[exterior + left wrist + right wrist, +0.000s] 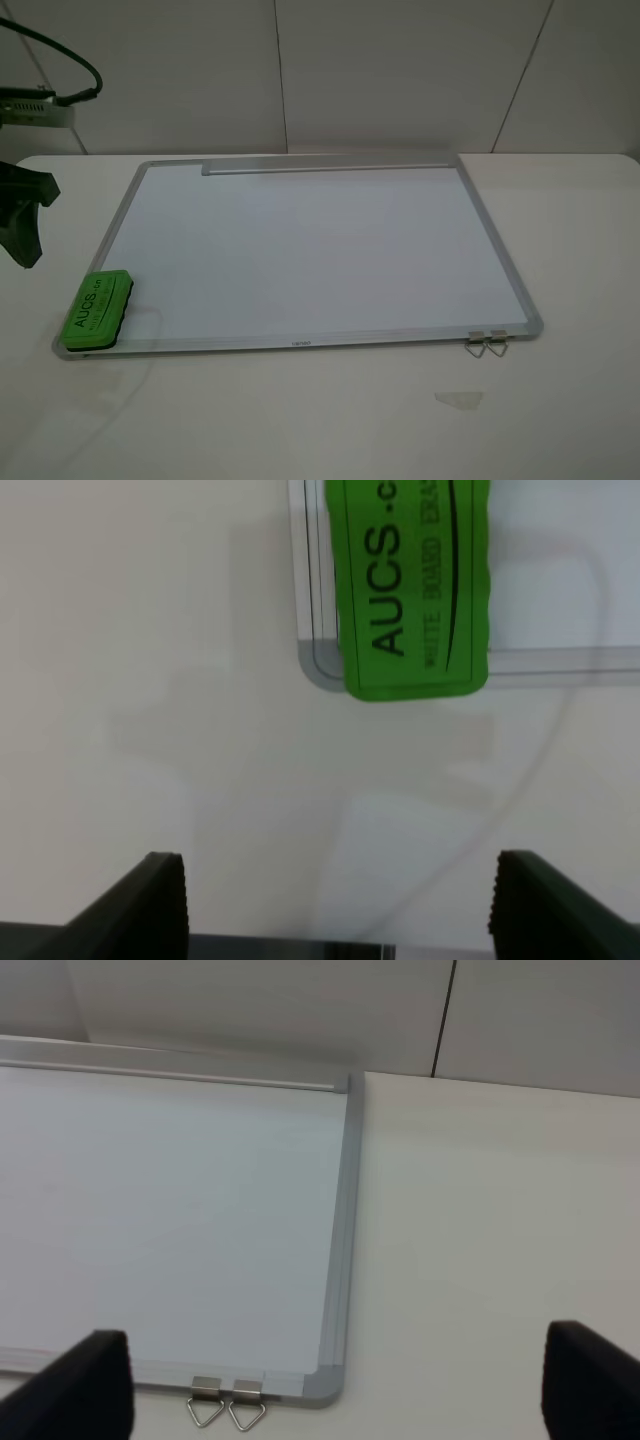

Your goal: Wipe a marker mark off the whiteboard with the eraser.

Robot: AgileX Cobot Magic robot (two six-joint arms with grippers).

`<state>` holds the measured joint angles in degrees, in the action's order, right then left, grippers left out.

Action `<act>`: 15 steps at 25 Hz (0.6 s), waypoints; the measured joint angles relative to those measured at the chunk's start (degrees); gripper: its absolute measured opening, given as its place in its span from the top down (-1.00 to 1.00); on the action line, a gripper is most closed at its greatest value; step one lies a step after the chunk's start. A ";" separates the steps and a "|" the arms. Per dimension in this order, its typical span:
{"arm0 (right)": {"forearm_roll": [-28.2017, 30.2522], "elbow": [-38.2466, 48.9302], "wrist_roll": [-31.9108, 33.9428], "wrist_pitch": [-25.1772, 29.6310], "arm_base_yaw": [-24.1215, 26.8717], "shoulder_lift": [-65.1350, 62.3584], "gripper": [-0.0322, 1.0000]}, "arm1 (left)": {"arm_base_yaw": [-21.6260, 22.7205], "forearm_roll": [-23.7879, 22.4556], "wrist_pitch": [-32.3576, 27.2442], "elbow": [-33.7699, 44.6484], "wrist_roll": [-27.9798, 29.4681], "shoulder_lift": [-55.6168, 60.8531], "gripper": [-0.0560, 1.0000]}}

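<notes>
While the eraser (97, 310) lies on the whiteboard's (300, 250) near-left corner, both left gripper (335, 900) and right gripper (335, 1390) hang beside the whiteboard, jaws wide and empty.

- The whiteboard (300, 250) surface lies bare across its middle and right; access from above is unobstructed.
- The eraser (97, 310) occupies the near-left corner, overhanging the frame.
- Two metal clips (487, 343) protrude from the near-right edge.
- The left gripper (335, 905), jaws spread, hangs over bare table (300, 420) near the eraser.
</notes>
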<state>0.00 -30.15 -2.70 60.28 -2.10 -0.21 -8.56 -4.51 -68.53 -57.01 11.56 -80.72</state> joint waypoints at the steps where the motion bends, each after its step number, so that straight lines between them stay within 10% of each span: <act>1: 0.00 0.00 0.00 0.00 0.00 0.00 -0.64 | 0.00 0.00 0.00 1.68 0.00 2.25 -0.33; 15: 0.00 0.00 0.00 0.00 0.00 0.00 -0.64 | 0.00 0.28 3.76 22.86 -7.91 39.56 -0.33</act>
<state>0.00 -30.15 -2.70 60.28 -2.10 -0.21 -8.56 -4.23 -64.77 -34.15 3.65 -41.16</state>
